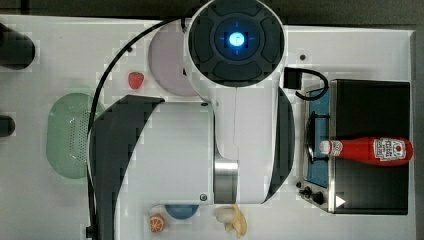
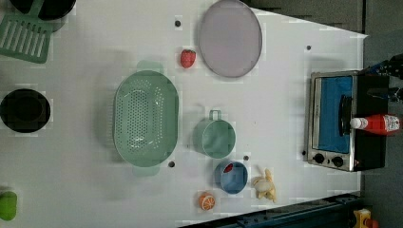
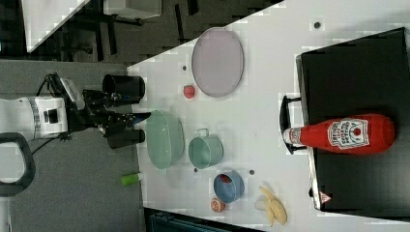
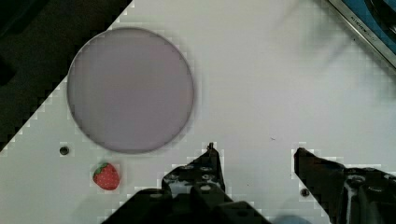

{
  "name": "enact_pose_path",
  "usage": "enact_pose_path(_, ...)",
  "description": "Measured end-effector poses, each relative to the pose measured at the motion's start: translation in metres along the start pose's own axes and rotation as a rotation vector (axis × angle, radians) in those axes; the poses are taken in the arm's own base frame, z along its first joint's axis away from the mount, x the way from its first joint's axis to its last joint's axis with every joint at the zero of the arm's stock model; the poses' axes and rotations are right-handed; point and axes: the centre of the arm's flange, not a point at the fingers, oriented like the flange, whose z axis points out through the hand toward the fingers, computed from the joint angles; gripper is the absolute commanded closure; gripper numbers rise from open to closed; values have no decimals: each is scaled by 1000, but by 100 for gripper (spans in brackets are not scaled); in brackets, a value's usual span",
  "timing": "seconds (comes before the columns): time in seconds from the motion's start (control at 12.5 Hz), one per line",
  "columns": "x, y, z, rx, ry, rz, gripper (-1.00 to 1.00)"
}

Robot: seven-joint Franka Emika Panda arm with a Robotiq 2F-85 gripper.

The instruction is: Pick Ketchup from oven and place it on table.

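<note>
Ketchup (image 1: 370, 149) lies atop the oven (image 1: 370, 192), well right in the top view; gripper (image 4: 254, 161) jaws released, empty above the tabletop (image 4: 261, 84).

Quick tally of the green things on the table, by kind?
Colander: 1
Cup: 1
Slotted spatula: 1
Small green item at the edge: 1
Total: 4

A: What is seen on the oven (image 3: 355, 72)?
B: The ketchup (image 3: 345, 134) is laid on its black top, white cap toward the handle.
A: And the table (image 3: 270, 72)?
B: 1 grey plate (image 3: 217, 62) and 1 green colander (image 3: 165, 139) are set on it.
</note>
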Motion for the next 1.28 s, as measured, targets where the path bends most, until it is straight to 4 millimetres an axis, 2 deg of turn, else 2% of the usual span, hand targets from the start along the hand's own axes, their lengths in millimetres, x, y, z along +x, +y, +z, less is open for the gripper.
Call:
enact_pose_path(0.08,-17,16,7,-17,-72,23,-52)
enact_pose_path(0.16,-37,41,7,-51,-107,47,-67)
enact_pose_path(0.24,-55,65,-7,-82,-108,48,-94)
enact_pose_path(0.32,-65,77,-28,-41,-94,62,-100)
enact_pose_path(0.48,-73,89,-71,54,-48,73,-100)
enact_pose_path(0.56,-72,91,-86,76,-35,77,-100)
enact_pose_path(0.64,-67,92,-89,94,-36,87,-100)
enact_pose_path(0.72,-59,96,-84,98,-40,115,-100)
enact_pose_path(0.88,-20,120,-60,59,-43,193,-100)
enact_pose_path(0.96,29,157,-27,44,-72,320,-100)
enact_pose_path(1.04,50,173,-13,34,-89,374,-100)
enact_pose_path(1.12,79,189,7,24,-96,437,-100)
enact_pose_path(1.2,101,207,34,-21,-108,487,-100)
enact_pose_path(1.28,110,223,56,-34,-152,535,-100)
